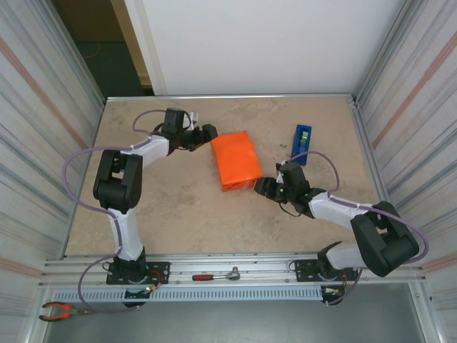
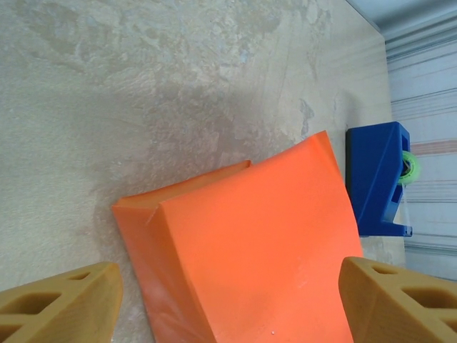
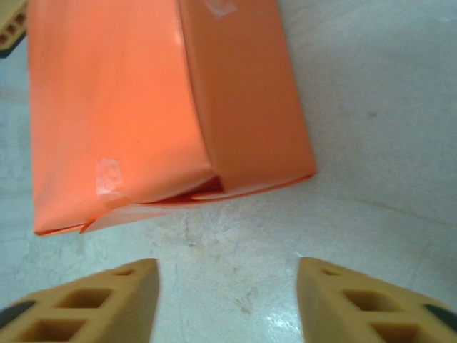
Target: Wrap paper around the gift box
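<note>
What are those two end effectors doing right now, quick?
Left end effector: open, beside the orange paper, holding nothing.
Right end effector: open, empty, just short of the orange paper.

The paper (image 1: 235, 160) is bright orange, plain all over (small tape patches read paler). The tape dispenser (image 1: 302, 143) is deep blue with a yellow-green roll, and the table (image 1: 178, 207) is mottled beige, stone-like. My right gripper (image 3: 225, 264) has ochre-tan fingers (image 3: 78, 304), dark grey at the base.
</note>
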{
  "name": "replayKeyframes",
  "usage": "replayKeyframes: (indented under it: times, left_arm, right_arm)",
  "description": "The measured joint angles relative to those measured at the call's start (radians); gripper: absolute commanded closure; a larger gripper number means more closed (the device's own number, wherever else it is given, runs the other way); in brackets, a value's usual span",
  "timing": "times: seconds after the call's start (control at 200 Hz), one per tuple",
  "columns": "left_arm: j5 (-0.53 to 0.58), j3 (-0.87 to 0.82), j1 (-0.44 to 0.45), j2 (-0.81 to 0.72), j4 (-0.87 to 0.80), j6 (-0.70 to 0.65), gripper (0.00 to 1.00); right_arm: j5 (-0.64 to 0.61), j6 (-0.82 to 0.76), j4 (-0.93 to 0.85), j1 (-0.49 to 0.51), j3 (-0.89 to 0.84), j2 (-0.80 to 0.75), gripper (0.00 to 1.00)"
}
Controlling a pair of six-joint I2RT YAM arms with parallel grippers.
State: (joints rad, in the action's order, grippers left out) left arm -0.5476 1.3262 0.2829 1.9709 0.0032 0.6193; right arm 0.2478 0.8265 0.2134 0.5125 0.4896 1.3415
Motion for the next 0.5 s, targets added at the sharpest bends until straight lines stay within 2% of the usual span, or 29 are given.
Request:
replayKeyframes:
  times: [0.1, 0.21, 0.501]
  left_arm:
    - [0.008, 0.0, 0.013, 0.0, 0.003, 0.013, 0.2]
    - [0.017, 0.0, 0.021, 0.0, 0.003, 0.024, 0.2]
    - [0.026, 0.0, 0.026, 0.018, 0.003, 0.04, 0.2]
  right_arm:
    - [0.018, 0.003, 0.027, 0.018, 0.002, 0.028, 0.81]
    - [0.033, 0.013, 0.059, 0.046, 0.009, 0.092, 0.89]
    - [0.042, 0.042, 0.164, 0.085, 0.079, 0.263, 0.91]
